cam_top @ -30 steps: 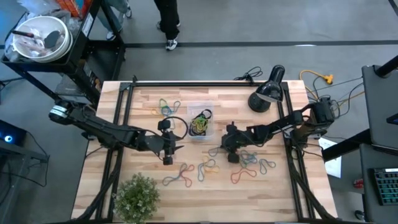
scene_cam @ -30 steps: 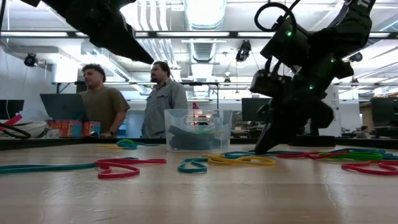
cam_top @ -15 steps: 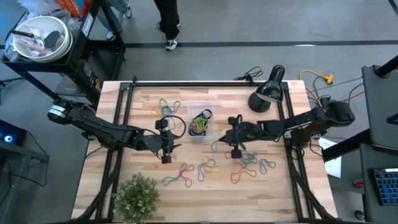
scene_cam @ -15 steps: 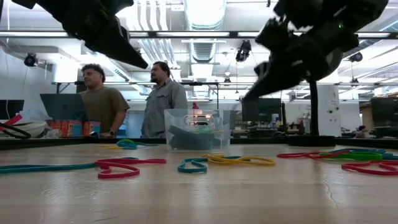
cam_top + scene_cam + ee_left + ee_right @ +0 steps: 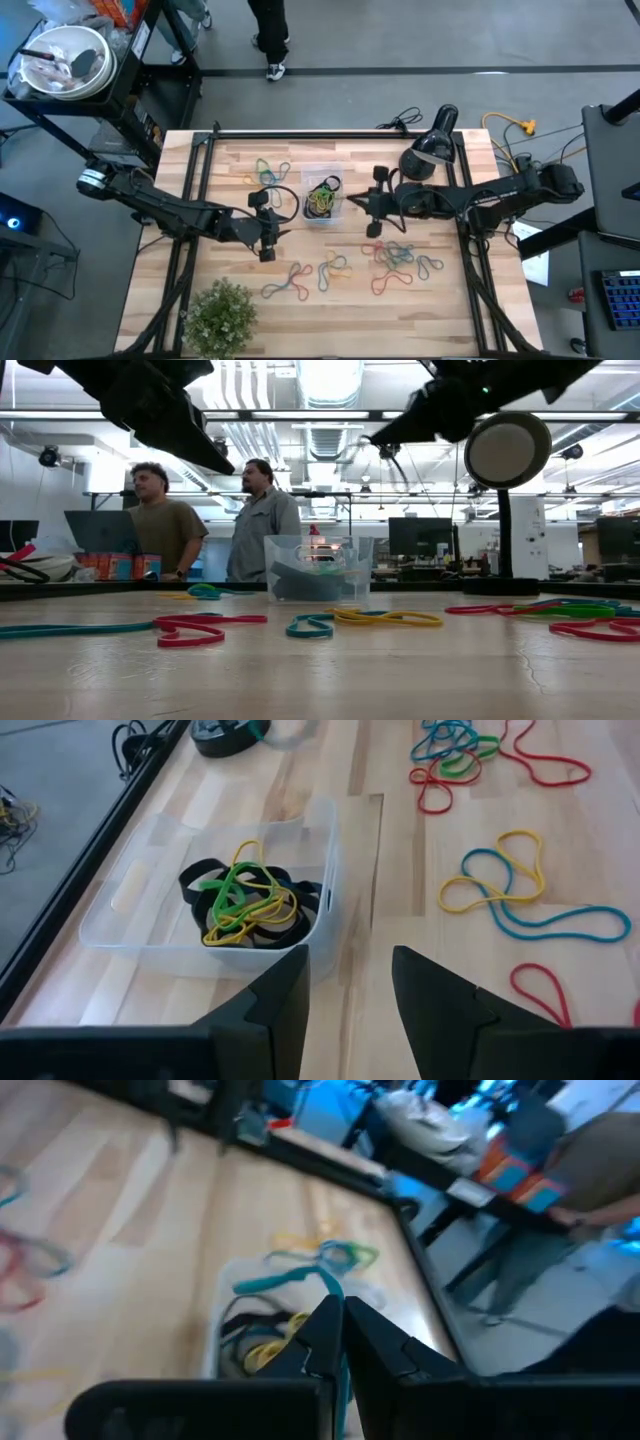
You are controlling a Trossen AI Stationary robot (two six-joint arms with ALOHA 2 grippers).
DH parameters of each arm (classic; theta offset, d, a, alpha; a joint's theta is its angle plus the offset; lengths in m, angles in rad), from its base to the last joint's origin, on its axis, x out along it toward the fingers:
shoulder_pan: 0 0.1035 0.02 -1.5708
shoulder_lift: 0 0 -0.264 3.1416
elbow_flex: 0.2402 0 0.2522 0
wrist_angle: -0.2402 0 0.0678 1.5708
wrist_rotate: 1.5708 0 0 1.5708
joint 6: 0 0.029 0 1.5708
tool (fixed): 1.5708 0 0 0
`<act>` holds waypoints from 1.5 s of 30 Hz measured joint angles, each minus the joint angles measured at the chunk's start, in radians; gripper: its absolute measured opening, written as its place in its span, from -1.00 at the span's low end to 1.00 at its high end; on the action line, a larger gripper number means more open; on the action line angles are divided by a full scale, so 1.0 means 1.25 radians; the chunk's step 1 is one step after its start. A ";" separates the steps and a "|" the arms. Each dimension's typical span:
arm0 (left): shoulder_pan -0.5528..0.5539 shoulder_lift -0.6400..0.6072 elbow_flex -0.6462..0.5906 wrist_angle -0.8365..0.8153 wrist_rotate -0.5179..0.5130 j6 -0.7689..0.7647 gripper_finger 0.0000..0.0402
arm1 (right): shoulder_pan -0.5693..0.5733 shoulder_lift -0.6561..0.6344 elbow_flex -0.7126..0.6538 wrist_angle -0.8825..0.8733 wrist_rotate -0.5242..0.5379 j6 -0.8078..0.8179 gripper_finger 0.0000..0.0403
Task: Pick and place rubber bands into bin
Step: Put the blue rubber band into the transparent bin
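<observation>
Bands point(image 5: 398, 262) lie scattered across the table's point(image 5: 240, 285) near half, with a few by its far edge; several already fill the bin point(image 5: 322, 196) at its middle. My right gripper point(image 5: 352, 203) hangs beside the bin's right wall, clenched on a teal band point(image 5: 300, 1283) that dangles over the opening, raised so it drops clear of the rim. My left gripper point(image 5: 290, 235), released and empty, waits by the bin's near-left corner, leaving the right arm room.
</observation>
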 joint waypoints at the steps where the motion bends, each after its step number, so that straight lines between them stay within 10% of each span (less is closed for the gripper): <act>1: 0.000 0.000 0.000 0.000 0.000 -0.001 -0.35 | -0.004 0.008 0.007 0.004 0.010 -0.006 -0.96; 25: -0.002 -0.001 0.000 -0.046 0.000 -0.019 -0.35 | -0.175 0.458 0.376 -0.187 0.012 0.130 -0.96; 45: -0.004 -0.001 -0.002 -0.049 0.000 -0.040 -0.35 | -0.189 0.466 0.399 -0.337 0.003 0.191 -0.77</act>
